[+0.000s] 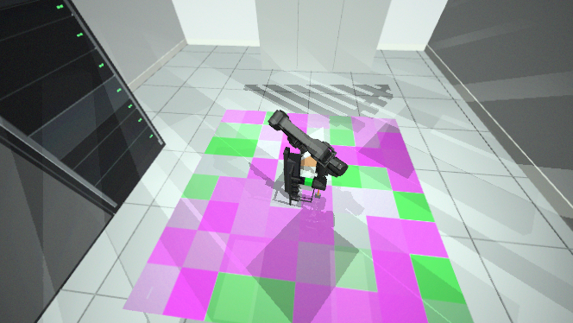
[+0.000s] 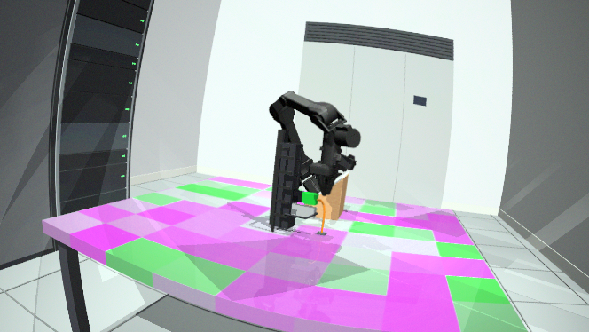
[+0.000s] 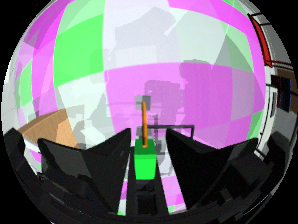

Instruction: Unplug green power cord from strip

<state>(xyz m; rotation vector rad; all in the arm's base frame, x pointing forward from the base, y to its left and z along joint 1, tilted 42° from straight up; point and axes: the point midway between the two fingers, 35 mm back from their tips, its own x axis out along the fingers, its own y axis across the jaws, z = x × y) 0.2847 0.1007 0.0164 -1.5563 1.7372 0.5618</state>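
Note:
The green plug [image 1: 308,181] [image 2: 310,198] [image 3: 145,165] sits at the side of the upright black power strip [image 1: 288,173] [image 2: 284,186]. Its orange cord [image 2: 324,217] [image 3: 145,122] curves from the plug's outer end down to a small grey block [image 2: 321,233] [image 3: 143,102] on the table. My gripper [image 2: 326,193] [image 3: 148,132] is partly open and points down at the plug. In the wrist view the fingers stand to the left and right of the plug, with a gap on each side. The plug's prongs and its seat in the strip are hidden.
A tan box [image 1: 308,161] [image 2: 337,201] [image 3: 50,131] stands beside the strip, behind the plug in the exterior view. A flat grey plate [image 2: 303,210] juts out below the plug. The arm arches over the strip above the checkered table [image 1: 255,294] [image 2: 186,262].

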